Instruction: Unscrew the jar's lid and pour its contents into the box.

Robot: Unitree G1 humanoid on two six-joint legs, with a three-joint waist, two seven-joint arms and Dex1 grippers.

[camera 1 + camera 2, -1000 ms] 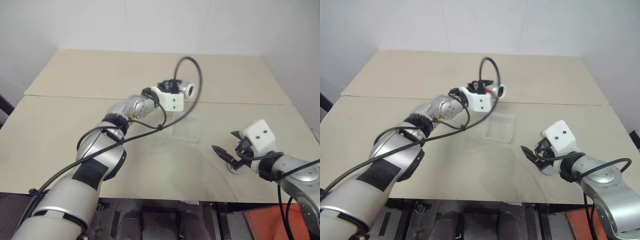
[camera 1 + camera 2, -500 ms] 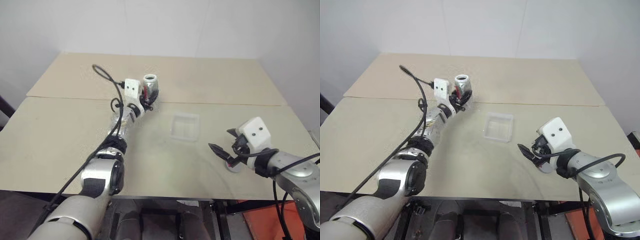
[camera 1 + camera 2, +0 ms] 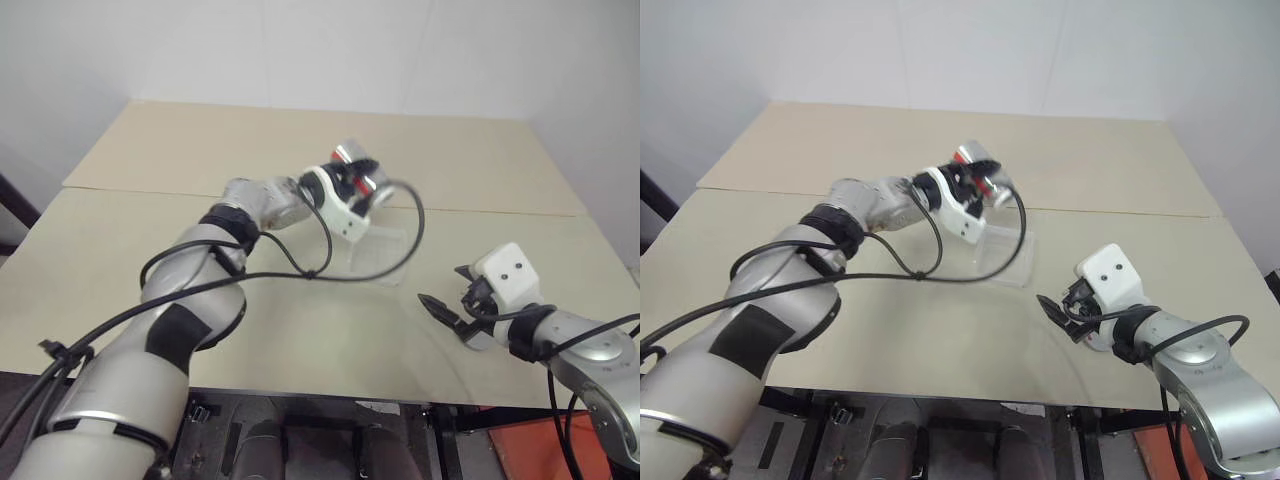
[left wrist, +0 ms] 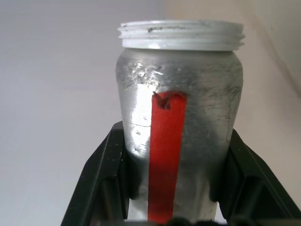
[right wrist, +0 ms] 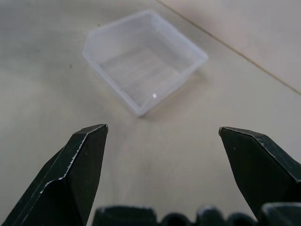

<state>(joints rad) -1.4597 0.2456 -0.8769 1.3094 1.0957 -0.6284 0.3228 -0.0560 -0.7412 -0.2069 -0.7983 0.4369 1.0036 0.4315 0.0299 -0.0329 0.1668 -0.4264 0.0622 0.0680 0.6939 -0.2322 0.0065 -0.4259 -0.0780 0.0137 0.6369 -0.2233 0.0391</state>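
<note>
Left wrist view: lidless jar (image 4: 178, 136) lengthwise between clamped left tool's fingers (image 4: 101, 183).

one jar (image 4: 178, 132), one box (image 5: 143, 59), two end effectors (image 3: 352, 190) (image 5: 162, 174)

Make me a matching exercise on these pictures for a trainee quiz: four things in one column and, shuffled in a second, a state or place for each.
Things:
1. jar
2. box
3. left gripper
4. right gripper

States or places:
A. open, holding nothing, above the table
B. clear plastic, resting on the table
C. lidless, with a red stripe
D. shut on the jar, held above the table by the box

Pairs: 1-C, 2-B, 3-D, 4-A
</note>
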